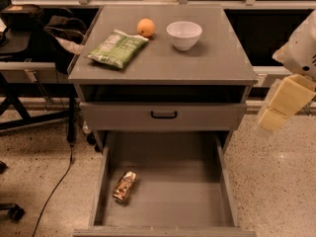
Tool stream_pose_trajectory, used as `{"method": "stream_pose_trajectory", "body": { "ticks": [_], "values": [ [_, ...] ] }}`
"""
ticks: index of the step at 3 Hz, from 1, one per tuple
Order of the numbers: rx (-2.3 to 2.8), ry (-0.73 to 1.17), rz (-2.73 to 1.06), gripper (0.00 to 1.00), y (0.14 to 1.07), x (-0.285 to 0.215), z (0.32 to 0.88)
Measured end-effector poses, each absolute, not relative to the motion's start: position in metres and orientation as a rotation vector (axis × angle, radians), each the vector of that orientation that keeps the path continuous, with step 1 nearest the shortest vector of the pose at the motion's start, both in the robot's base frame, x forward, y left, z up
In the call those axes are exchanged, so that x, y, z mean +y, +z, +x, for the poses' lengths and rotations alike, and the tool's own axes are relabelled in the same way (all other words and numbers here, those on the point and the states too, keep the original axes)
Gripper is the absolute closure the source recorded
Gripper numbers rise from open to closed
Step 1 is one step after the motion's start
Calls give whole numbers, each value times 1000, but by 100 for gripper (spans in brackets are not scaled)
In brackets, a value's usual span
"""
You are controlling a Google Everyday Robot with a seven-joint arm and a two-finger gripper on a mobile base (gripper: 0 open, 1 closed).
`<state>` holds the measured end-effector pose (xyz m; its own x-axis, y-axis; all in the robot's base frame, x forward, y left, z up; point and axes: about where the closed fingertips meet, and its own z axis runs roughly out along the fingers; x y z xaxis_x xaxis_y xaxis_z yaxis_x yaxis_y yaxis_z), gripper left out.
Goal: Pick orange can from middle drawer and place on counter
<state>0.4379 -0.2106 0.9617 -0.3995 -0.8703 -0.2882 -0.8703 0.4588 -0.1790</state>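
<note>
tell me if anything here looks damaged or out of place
The orange can looks crumpled and lies on its side near the left wall of the open middle drawer, not upright. On the counter nothing looks upset. The claw hangs off to the right, beyond the counter's edge, away from the can.
</note>
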Motion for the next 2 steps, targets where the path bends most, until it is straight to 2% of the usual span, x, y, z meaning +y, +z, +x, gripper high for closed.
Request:
{"method": "stream_pose_trajectory", "body": {
  "ticks": [1, 2],
  "values": [
    [2356, 22, -1453, 0, 960, -211, 437],
    [2248, 161, -1386, 0, 930, -197, 434]
  ]
}}
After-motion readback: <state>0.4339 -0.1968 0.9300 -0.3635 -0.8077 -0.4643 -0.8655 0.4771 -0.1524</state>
